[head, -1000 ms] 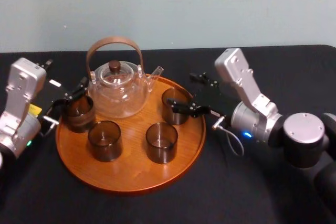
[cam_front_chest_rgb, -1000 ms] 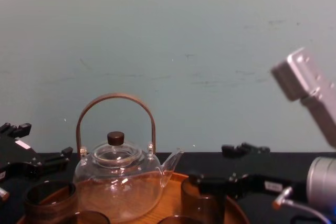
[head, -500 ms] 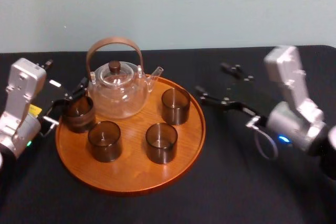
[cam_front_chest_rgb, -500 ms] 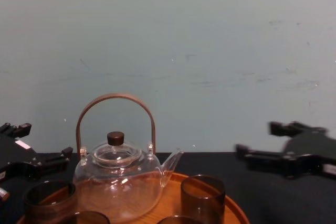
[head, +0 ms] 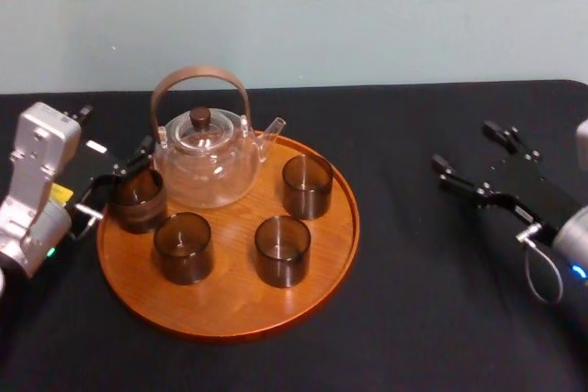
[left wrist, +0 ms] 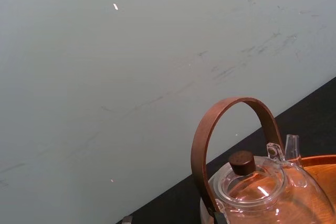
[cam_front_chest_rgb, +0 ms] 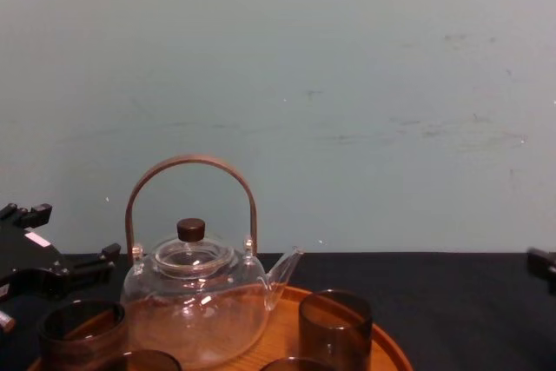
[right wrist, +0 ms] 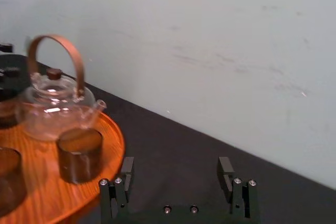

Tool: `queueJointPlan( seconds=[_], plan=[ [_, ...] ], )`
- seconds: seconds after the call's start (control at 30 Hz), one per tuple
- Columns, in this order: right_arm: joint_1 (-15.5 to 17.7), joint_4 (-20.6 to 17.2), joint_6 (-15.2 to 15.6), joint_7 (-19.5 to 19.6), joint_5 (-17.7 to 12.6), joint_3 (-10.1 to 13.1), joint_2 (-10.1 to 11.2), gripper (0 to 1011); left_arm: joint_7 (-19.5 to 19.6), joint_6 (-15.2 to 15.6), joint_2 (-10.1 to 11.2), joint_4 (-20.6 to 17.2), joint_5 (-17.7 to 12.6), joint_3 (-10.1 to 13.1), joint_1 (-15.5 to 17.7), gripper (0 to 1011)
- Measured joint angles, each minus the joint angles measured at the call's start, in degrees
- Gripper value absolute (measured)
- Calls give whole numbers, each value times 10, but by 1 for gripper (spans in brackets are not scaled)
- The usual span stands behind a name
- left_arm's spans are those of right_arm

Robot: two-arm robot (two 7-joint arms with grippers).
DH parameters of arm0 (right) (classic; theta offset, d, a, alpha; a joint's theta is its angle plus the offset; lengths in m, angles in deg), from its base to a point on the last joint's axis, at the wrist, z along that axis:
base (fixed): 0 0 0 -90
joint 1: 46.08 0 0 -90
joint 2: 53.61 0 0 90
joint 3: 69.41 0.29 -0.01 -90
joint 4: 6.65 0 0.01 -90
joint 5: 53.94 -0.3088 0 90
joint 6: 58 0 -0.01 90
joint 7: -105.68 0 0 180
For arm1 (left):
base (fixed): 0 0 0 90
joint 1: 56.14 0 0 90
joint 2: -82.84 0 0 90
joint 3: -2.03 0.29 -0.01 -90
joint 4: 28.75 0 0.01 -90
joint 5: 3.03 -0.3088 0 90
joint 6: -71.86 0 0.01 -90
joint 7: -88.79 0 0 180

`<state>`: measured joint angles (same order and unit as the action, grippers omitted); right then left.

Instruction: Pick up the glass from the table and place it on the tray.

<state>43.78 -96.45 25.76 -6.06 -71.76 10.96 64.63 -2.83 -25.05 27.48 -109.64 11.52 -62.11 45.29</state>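
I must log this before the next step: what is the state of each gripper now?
Left gripper: by the leftmost glass on the tray; open.
Right gripper: open, empty, over the table.

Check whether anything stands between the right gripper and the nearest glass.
Nothing visible does. The open right gripper hovers over the table right of the tray; only its low rim lies before that glass. The left gripper sits at the tray's left edge.
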Motion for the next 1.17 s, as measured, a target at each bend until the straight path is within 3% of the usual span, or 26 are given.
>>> queueJointPlan(
  seconds=[0.1, 1.17],
  plan=[
    [6, 8, 0, 5, 0, 8, -2, 1002, 0, 0, 0, 0, 0, 0, 0, 1001],
    [2, 5, 0, 2, 1, 3, -2, 1002, 0, 0, 0, 0, 0, 0, 0, 1001]
  ],
)
